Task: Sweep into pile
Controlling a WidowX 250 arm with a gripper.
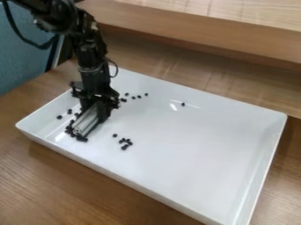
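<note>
Carefully, in the camera view, work with the tool (94, 113) parted only to the pale ribbed bar's (86, 121) width and clamped on it, at the white tray's (194, 149) left. Draw stray black beads (124, 142) slowly toward those bunched round the bar's near end, low and flat, without scattering.

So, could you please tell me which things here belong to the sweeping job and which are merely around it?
Part of the job:
- gripper
- pale ribbed tool held in it
- small black pieces
- white tray

Just around:
- wooden table
- wooden ledge
- blue panel
</note>
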